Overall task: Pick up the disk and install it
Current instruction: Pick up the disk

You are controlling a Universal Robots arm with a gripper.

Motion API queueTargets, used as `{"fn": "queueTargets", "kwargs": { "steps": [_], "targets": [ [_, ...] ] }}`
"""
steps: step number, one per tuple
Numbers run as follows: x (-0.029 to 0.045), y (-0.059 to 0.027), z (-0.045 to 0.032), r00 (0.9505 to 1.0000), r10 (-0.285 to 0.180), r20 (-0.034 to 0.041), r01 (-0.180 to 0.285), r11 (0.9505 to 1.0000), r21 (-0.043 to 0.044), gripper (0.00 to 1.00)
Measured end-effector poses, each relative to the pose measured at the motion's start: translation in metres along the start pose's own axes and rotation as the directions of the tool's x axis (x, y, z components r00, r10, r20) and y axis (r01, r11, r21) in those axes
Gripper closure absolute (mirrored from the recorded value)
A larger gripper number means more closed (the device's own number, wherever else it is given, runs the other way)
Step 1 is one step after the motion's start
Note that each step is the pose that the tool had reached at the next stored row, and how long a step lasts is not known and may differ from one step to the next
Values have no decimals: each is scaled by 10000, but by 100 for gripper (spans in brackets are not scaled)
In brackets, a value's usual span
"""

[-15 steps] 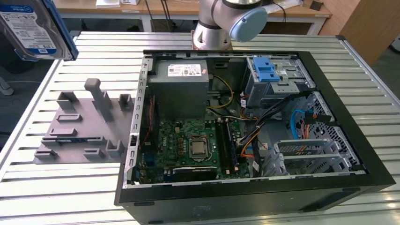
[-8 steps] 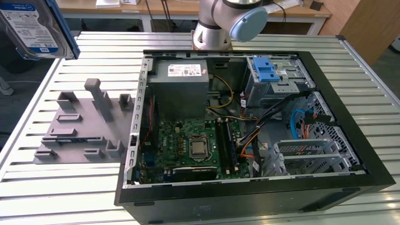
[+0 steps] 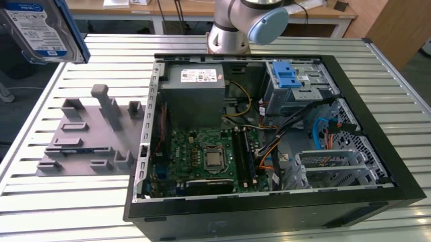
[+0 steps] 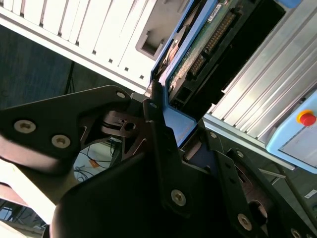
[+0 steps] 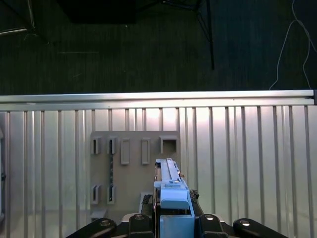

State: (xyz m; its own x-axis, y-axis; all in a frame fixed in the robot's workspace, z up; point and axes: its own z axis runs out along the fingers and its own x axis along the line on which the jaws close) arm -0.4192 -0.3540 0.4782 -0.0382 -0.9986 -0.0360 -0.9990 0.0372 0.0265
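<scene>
The disk [image 3: 40,30], a silver hard drive with a blue-and-white label in a blue carrier, hangs in the air at the exterior view's upper left, above the far left part of the table. In the first wrist view its blue carrier edge [image 5: 171,196] stands upright between the black fingers of my gripper [image 5: 173,220], which is shut on it. The second wrist view shows the disk's green circuit-board side [image 4: 198,47] and blue frame clamped in the gripper [image 4: 173,131]. Below the disk lies the grey holder plate [image 5: 133,168].
The open computer case [image 3: 377,151] lies on the slatted metal table [image 3: 67,212], at the exterior view's right of the grey holder plate [image 3: 88,136]. Inside it are a grey power supply [image 3: 195,93], a drive cage with a blue latch [image 3: 291,80], the motherboard and cables. The arm's base [image 3: 232,25] stands behind the case.
</scene>
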Motion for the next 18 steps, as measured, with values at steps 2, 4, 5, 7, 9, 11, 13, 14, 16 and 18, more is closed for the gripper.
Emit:
{"fn": "queueTargets", "kwargs": {
  "steps": [2, 4, 5, 7, 9, 11, 13, 14, 16, 18],
  "targets": [
    [0, -1, -22, 10000, -1, 2, 1, 10000, 3, 63],
    [-2, -2, -52, 10000, -1, 1, 1, 10000, 2, 63],
    [-2, -2, -64, 10000, -1, 1, 1, 10000, 2, 63],
    [2, -2, -79, 10000, -2, 1, 2, 10000, 1, 63],
    [15, -2, -83, 10000, -1, 0, 1, 10000, 1, 63],
    [35, -3, -83, 10000, -1, 1, 1, 10000, 2, 63],
    [59, -4, -85, 10000, 0, 0, 0, 10000, 1, 63],
    [72, -4, -86, 10000, -1, 1, 1, 10000, 1, 63],
    [102, -6, -87, 10000, -1, 1, 1, 10000, 2, 63],
    [133, -8, -88, 10000, -1, 1, 1, 10000, 2, 63]
  ]
}}
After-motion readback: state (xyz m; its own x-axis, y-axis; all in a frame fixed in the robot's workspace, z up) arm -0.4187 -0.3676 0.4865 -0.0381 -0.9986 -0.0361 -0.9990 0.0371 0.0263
